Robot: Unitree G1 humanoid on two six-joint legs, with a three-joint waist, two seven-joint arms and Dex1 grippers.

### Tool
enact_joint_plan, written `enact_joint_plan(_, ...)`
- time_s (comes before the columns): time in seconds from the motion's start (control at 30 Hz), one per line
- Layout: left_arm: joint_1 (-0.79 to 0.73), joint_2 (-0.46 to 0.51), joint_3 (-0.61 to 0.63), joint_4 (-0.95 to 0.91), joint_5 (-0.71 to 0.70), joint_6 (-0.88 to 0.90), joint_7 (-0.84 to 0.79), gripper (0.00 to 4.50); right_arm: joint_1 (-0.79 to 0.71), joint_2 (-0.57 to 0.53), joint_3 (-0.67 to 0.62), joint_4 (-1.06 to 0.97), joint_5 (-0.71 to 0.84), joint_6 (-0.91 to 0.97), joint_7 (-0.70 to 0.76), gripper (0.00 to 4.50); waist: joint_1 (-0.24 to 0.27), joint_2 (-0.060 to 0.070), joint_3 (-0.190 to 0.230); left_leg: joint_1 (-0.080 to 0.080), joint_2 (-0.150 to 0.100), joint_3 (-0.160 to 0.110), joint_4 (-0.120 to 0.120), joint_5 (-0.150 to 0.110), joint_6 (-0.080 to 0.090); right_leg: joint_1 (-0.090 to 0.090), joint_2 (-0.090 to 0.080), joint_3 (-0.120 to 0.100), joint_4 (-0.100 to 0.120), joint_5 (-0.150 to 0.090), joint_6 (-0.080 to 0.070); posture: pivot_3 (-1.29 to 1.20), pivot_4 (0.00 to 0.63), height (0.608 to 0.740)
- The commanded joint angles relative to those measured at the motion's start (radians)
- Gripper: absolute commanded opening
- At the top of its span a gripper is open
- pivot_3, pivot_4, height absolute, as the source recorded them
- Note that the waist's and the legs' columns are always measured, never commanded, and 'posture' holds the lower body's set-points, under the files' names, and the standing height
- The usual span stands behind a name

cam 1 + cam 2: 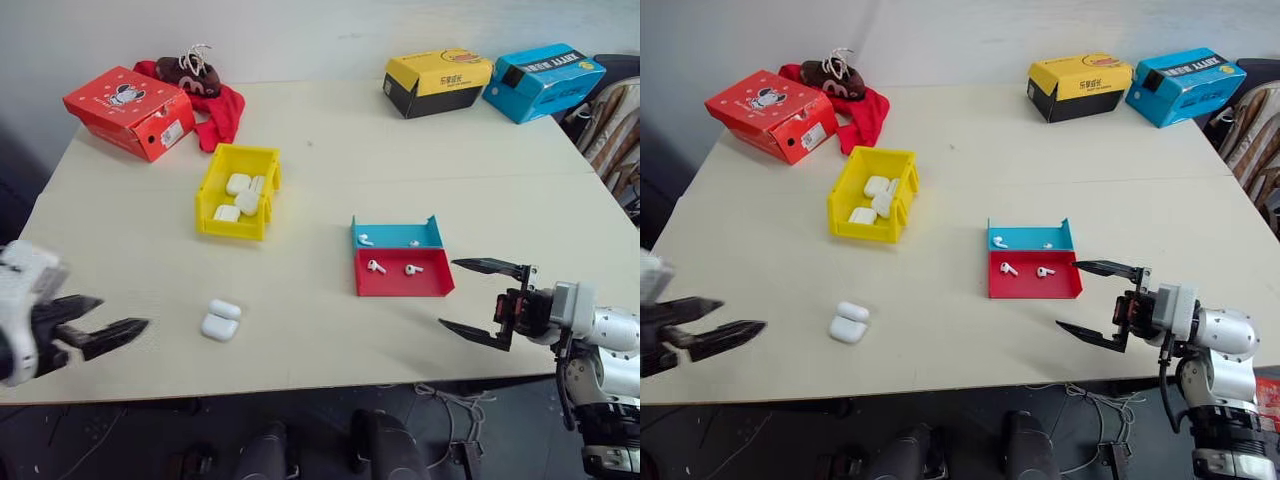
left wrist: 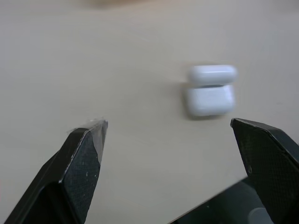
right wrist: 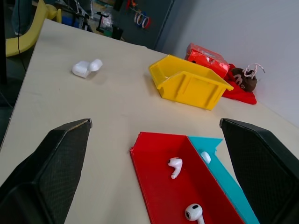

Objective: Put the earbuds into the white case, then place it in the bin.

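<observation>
Both end effectors (image 1: pixel 100 333) (image 1: pixel 480 300) gape wide and empty; the case (image 1: pixel 220 320), lower left, looks light and slippery, best pinched across its flat sides.

Not much readable here tbh. The blue box (image 1: pixel 541 80) at the far right corner of the bench has white lettering along its top edge, too small to make out. The yellow-and-black box (image 1: pixel 437 82) next to it carries a small dark print, also unreadable. The red box (image 1: pixel 130 110) has a cartoon picture and a white sticker, no legible words.
</observation>
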Motion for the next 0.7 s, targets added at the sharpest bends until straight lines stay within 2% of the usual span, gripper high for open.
enact_joint_plan(0.03, -0.021, -0.062, -0.105, -0.043, -0.152, 0.010, 0.218, 4.47, -0.019, -0.021, 0.002, -0.014, -0.008, 0.007, -0.005, 4.50, 0.001, 0.000, 0.000, 0.000, 0.000, 0.000, 0.000, 0.000, 0.000, 0.000, 0.000, 0.000, 0.000, 0.000, -0.001, 0.00, 0.150, 0.740)
enact_joint_plan(0.17, -0.092, -0.158, -0.244, -0.051, -0.262, 0.010, 0.502, 4.47, -0.017, -0.031, 0.014, -0.087, -0.018, 0.064, -0.056, 4.50, 0.009, 0.000, 0.000, 0.000, 0.001, -0.001, 0.002, 0.001, -0.001, 0.000, 0.001, 0.001, 0.003, -0.001, -0.002, 0.00, 0.150, 0.740)
enact_joint_plan(0.27, -0.159, -0.151, -0.321, -0.028, -0.352, 0.010, 0.670, 4.47, -0.006, -0.041, 0.022, -0.137, -0.021, 0.106, -0.087, 4.50, 0.014, -0.001, 0.000, 0.000, 0.001, -0.002, 0.004, 0.003, -0.002, 0.001, 0.001, 0.002, 0.004, -0.001, -0.002, 0.00, 0.150, 0.740)
enact_joint_plan(0.33, -0.165, -0.087, -0.399, 0.002, -0.483, -0.075, 0.821, 4.47, -0.003, -0.048, 0.026, -0.166, -0.022, 0.132, -0.107, 4.50, 0.016, -0.002, 0.000, 0.001, 0.000, -0.002, 0.004, 0.003, -0.001, 0.001, 0.001, 0.003, 0.004, -0.001, -0.001, 0.00, 0.150, 0.740)
enact_joint_plan(0.53, -0.187, 0.210, -0.663, 0.062, -0.829, -0.408, 1.235, 4.47, 0.004, -0.069, 0.017, -0.244, -0.022, 0.202, -0.173, 4.50, 0.013, -0.001, 0.000, 0.001, 0.000, -0.003, 0.002, 0.003, -0.002, 0.000, 0.000, 0.004, 0.004, -0.001, -0.002, 0.00, 0.150, 0.740)
enact_joint_plan(0.6, -0.208, 0.246, -0.759, 0.069, -0.901, -0.505, 1.331, 4.47, 0.010, -0.079, 0.014, -0.263, -0.017, 0.220, -0.180, 4.50, 0.013, -0.001, 0.000, 0.001, 0.000, -0.003, 0.002, 0.003, -0.002, 0.000, 0.000, 0.004, 0.004, -0.002, -0.003, 0.00, 0.150, 0.740)
enact_joint_plan(0.7, -0.261, 0.257, -0.888, 0.077, -0.929, -0.578, 1.426, 4.47, 0.005, -0.084, 0.014, -0.267, -0.015, 0.224, -0.179, 4.50, 0.013, -0.001, 0.000, 0.000, -0.001, -0.003, 0.001, 0.003, -0.002, 0.000, 0.000, 0.004, 0.003, -0.002, -0.003, 0.00, 0.150, 0.740)
